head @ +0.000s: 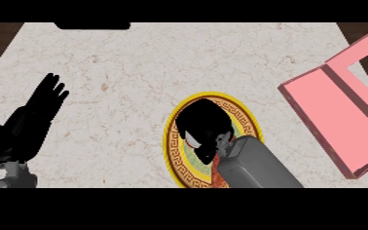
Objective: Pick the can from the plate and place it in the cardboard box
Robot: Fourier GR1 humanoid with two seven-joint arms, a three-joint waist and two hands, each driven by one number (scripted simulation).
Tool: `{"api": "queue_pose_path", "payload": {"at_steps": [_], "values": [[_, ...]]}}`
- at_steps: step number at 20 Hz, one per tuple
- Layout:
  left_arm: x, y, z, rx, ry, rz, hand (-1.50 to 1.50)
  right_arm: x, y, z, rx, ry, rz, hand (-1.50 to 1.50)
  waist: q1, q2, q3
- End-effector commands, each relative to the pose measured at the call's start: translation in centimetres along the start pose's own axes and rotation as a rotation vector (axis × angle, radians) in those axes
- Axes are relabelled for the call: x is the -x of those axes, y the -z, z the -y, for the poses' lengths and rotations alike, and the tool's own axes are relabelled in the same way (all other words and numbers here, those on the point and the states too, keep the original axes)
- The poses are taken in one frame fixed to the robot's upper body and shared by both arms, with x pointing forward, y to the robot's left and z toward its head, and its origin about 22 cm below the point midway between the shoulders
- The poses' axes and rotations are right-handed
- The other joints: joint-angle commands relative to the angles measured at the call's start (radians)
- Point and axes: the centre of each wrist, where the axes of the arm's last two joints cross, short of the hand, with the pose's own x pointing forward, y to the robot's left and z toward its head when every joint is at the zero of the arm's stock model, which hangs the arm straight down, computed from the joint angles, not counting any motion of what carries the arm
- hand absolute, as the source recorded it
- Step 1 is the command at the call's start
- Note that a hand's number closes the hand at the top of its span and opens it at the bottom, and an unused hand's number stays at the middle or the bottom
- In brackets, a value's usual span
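Can (194, 140) is on plate (171, 136), mostly hidden: R hand (201, 122) curls round it from above, prob. to lift. Box (323, 107) lies open at desk (129, 63) right, well apart. L hand (39, 109) rests at left, fingers straight, out of way.

The right hand (201, 125) is plain black and rounded in outline, joined to a boxy grey right forearm (255, 166) with flat faces and softened edges. The left hand (37, 112) is also black, with slim tapered fingers (52, 85), on a grey left forearm (14, 173).
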Motion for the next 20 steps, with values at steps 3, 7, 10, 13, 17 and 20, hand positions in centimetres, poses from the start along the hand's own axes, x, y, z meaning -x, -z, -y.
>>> {"api": "queue_pose_path", "payload": {"at_steps": [3, 7, 10, 13, 17, 20], "values": [[0.4, 1.3, 0.2, 0.0, 0.013, -0.01, 0.0, -0.2, 0.6, -0.4, 0.028, -0.026, 0.038, 1.5, -0.004, 0.001, 0.0], [-1.2, -0.1, 0.4, 0.006, 0.02, 0.012, 0.0, -1.0, 1.2, 0.2, 0.042, -0.023, 0.05, 1.5, 0.003, 0.0, 0.0], [0.8, -1.1, -0.2, -0.015, -0.003, -0.029, 0.0, 4.3, 0.2, -0.6, 0.097, 0.14, -0.282, 1.5, -0.005, -0.002, 0.0], [0.1, -0.5, -1.0, -0.029, -0.009, -0.005, 0.0, 8.3, -0.7, -3.3, 0.128, 0.278, -0.56, 1.5, -0.031, 0.0, 0.001], [-0.2, 0.3, 0.8, -0.011, 0.004, 0.005, 0.0, 7.8, -1.5, -0.6, 0.267, 0.241, -0.67, 1.5, -0.012, 0.0, 0.0], [0.0, -1.2, -1.7, -0.033, 0.001, -0.009, 0.0, 6.3, -2.7, -0.3, 0.347, 0.205, -0.664, 1.5, -0.003, -0.002, 0.0]]}}
